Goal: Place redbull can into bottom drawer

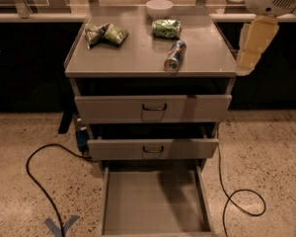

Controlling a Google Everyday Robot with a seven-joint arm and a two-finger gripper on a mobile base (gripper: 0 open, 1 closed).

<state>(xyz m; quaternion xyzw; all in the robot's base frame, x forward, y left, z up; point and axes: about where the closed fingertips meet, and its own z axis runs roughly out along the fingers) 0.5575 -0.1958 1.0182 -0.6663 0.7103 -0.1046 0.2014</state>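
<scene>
The redbull can [174, 57] lies on its side on the cabinet's grey top [138, 58], near the front right, with its shiny end toward me. The bottom drawer [153, 206] is pulled wide open at floor level, its flat grey floor bare. My gripper [254, 43] hangs off the white arm at the upper right, just beyond the right edge of the cabinet top. It is to the right of the can and apart from it, holding nothing that I can see.
Two green snack bags [105, 34] [166, 28] and a white bowl [159, 7] sit on the cabinet top. The two upper drawers [153, 107] [153, 149] with dark handles stand slightly open. Black cables [34, 172] [241, 201] loop on the speckled floor on both sides.
</scene>
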